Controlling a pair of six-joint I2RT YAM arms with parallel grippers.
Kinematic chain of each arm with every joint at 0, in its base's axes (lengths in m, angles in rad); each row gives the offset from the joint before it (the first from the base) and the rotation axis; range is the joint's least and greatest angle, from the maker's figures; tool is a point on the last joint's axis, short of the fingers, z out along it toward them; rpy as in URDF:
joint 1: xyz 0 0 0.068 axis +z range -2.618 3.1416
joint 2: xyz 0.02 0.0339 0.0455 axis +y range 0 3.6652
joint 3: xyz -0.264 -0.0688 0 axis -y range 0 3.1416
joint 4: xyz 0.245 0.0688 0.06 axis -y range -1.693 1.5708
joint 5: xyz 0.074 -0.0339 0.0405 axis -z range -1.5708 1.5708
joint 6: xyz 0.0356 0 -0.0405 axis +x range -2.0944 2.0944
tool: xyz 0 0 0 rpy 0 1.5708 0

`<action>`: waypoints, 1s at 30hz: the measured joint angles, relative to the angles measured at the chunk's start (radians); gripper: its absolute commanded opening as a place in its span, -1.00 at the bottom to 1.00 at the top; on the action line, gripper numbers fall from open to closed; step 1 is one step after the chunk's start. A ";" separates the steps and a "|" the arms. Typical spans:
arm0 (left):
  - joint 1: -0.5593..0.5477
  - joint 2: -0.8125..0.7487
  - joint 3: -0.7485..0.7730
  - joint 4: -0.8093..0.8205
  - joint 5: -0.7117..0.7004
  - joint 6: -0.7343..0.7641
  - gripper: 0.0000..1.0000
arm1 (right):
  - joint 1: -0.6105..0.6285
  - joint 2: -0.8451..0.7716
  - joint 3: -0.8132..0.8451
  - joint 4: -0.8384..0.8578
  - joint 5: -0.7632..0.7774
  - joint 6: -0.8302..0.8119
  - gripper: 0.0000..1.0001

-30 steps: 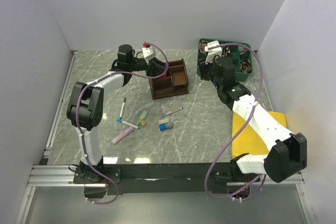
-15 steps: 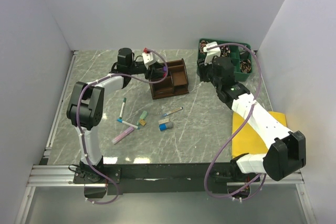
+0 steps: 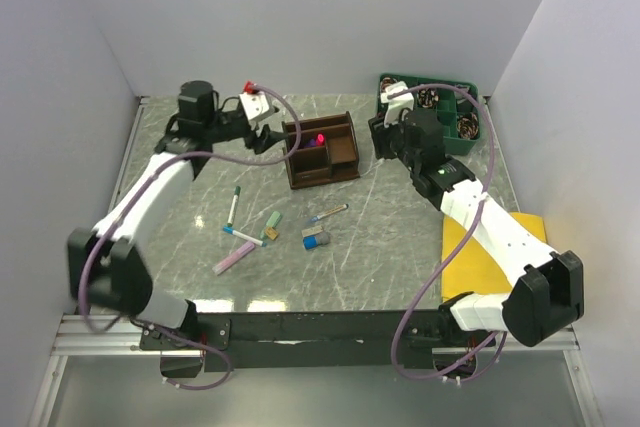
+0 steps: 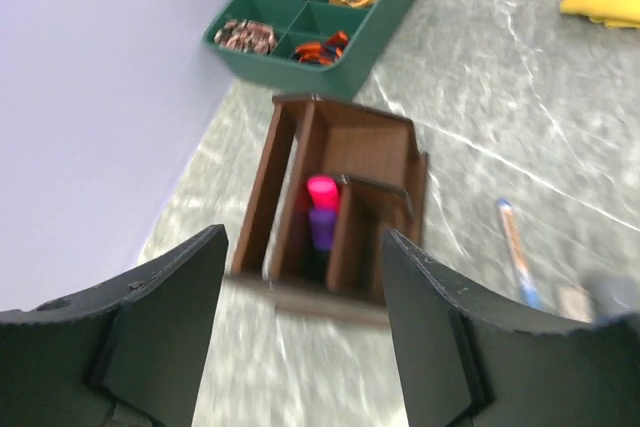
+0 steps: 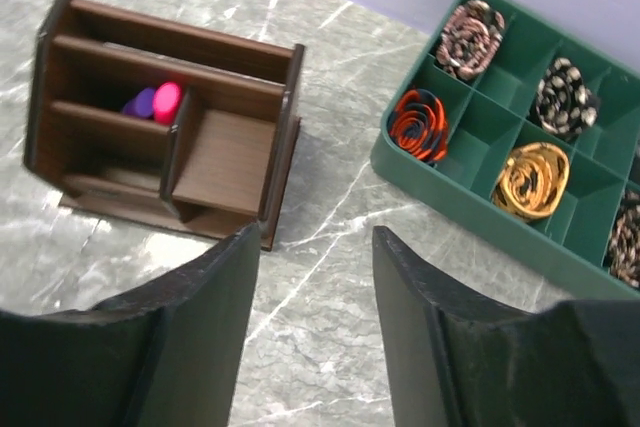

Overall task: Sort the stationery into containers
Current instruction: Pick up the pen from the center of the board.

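The dark brown organiser (image 3: 335, 152) stands at the back middle of the table. A pink marker (image 3: 319, 138) and a purple marker (image 4: 321, 228) stand in one narrow compartment; both also show in the right wrist view (image 5: 166, 102). My left gripper (image 3: 272, 137) is open and empty, just left of the organiser (image 4: 385, 162). My right gripper (image 3: 383, 137) is open and empty, above bare table right of the organiser (image 5: 230, 162). Loose on the table lie a teal-capped pen (image 3: 234, 205), a pink marker (image 3: 233, 260), a green piece (image 3: 272, 220), a thin pen (image 3: 327, 213) and a blue-grey piece (image 3: 317, 239).
A green tray (image 3: 383, 82) of coiled cables sits at the back right, close behind my right gripper; it also shows in the right wrist view (image 5: 440, 182). A yellow cloth (image 3: 490, 247) lies at the right under the right arm. White walls close in three sides.
My left gripper has drawn back to the left from over the organiser, leaving the markers standing in it. The right gripper has shifted slightly left.
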 measured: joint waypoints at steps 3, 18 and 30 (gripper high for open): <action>0.003 -0.155 -0.034 -0.205 -0.074 0.019 0.38 | 0.000 -0.023 -0.014 -0.007 -0.056 -0.042 0.23; 0.013 -0.140 -0.241 -0.858 -0.578 -0.108 0.36 | 0.001 -0.211 -0.145 -0.208 -0.420 -0.154 0.27; -0.122 -0.037 -0.334 -0.797 -0.744 -0.161 0.30 | 0.001 -0.318 -0.155 -0.220 -0.441 -0.126 0.28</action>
